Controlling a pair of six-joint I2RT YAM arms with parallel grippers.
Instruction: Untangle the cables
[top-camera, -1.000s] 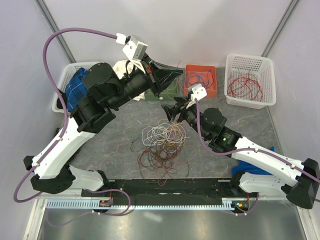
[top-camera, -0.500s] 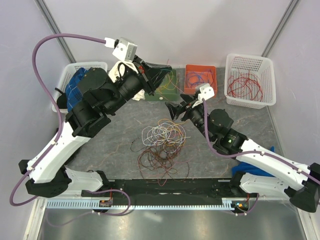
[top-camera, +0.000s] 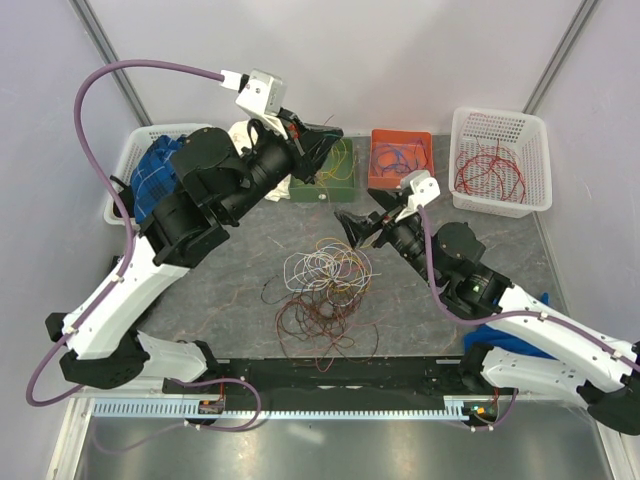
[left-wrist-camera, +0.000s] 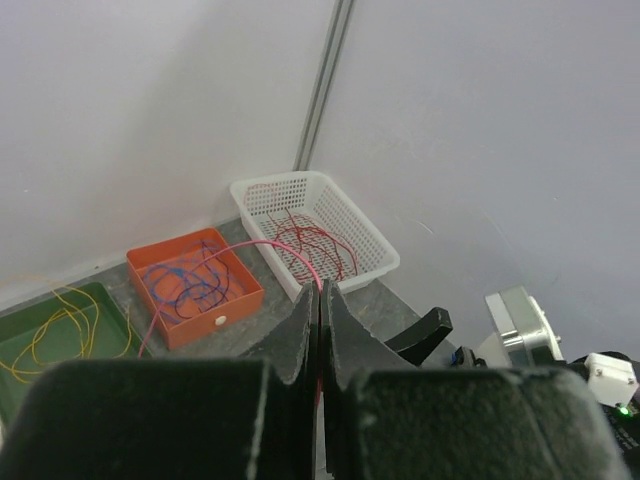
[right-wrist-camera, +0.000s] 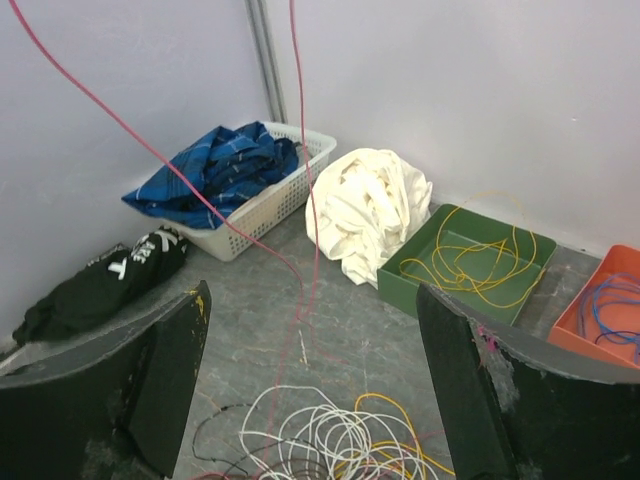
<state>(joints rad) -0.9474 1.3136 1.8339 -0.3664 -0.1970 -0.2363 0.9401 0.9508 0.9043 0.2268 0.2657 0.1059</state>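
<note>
Pink cable (left-wrist-camera: 255, 242) — orange tray (left-wrist-camera: 200, 322), grn tray (right-wrist-camera: 440, 300), wht basket (left-wrist-camera: 350, 275); blue plaid cloth (right-wrist-camera: 215, 170).

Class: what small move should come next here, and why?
Probably lift the left gripper a little higher: it is shut on a pink cable whose lower end runs toward the tangle, and the open right gripper holds nothing.

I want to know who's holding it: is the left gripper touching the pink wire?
Touching. The left wrist view shows the left gripper shut on the pink wire, pinched at its tips.
</note>
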